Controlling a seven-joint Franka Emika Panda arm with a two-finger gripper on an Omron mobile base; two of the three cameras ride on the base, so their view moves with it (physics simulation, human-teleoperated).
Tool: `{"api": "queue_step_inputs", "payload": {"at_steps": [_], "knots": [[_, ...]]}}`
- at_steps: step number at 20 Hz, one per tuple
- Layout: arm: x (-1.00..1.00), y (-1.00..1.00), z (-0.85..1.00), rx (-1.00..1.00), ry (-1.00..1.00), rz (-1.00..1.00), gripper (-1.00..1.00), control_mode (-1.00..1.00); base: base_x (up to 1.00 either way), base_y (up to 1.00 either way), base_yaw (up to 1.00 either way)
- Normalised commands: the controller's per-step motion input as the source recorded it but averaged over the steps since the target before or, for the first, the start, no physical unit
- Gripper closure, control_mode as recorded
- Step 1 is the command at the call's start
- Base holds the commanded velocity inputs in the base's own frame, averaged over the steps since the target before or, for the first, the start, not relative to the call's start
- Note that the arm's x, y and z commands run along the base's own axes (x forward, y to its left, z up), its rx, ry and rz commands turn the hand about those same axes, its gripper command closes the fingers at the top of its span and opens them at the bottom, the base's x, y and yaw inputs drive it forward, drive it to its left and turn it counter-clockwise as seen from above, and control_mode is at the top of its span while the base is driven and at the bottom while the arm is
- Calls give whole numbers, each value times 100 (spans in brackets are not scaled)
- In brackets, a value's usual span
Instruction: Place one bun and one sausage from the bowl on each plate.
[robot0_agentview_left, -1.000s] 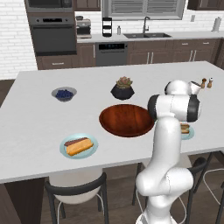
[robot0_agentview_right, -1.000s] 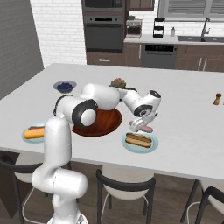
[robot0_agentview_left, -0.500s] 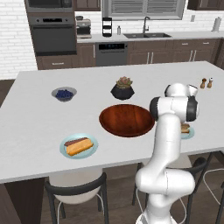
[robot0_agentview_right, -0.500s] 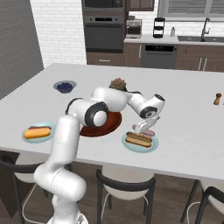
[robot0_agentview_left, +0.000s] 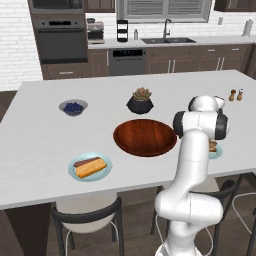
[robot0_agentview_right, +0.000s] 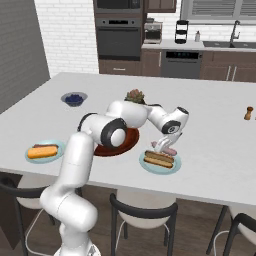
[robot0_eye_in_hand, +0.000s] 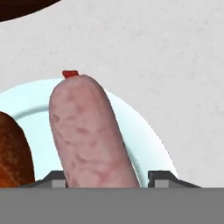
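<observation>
The wide grey-white counter (robot0_agentview_left: 35, 150) carries everything, and near its middle sits the reddish-brown bowl (robot0_agentview_left: 145, 137), whose inside looks bare in the left base view, so I judge that nothing is left to fetch from it. To the left, toward the near edge, the left plate (robot0_agentview_left: 90, 167) already holds one orange bun (robot0_agentview_left: 91, 167) with a dark sausage (robot0_agentview_left: 83, 162) lying along its far side, so that half of the task looks done. To the right of the bowl, the right plate (robot0_agentview_right: 160, 163) carries the second bun (robot0_agentview_right: 158, 159), lying flat. Above that plate's far edge hangs the pincer (robot0_agentview_right: 163, 145), pointing down, with the pink sausage (robot0_eye_in_hand: 89, 135) between its fingers; in the hand view this second sausage stands between the two dark tips, its far end over the plate's pale rim (robot0_eye_in_hand: 144, 131), beside the brownish bun (robot0_eye_in_hand: 13, 153) at the left. The jaws stand partly open around the sausage, but whether they grip it firmly or are loosening I cannot tell, nor whether its lower end touches the plate. By my judgement, what remains is only to lay this sausage down beside the bun and draw the arm clear. Behind the bowl stand a black succulent pot (robot0_agentview_left: 141, 102) and, farther left, a small grey bowl of blueberries (robot0_agentview_left: 73, 107), both untouched.
</observation>
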Motion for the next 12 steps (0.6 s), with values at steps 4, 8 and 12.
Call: {"api": "queue_step_inputs", "payload": {"at_steps": [4, 8, 12], "knots": [[-2, 0, -1, 0, 0, 2, -100, -100, 0, 0, 0], [-19, 0, 20, 0, -1, 0, -100, -100, 0, 0, 0], [-39, 0, 76, 0, -7, 0, -100, -100, 0, 0, 0]]}}
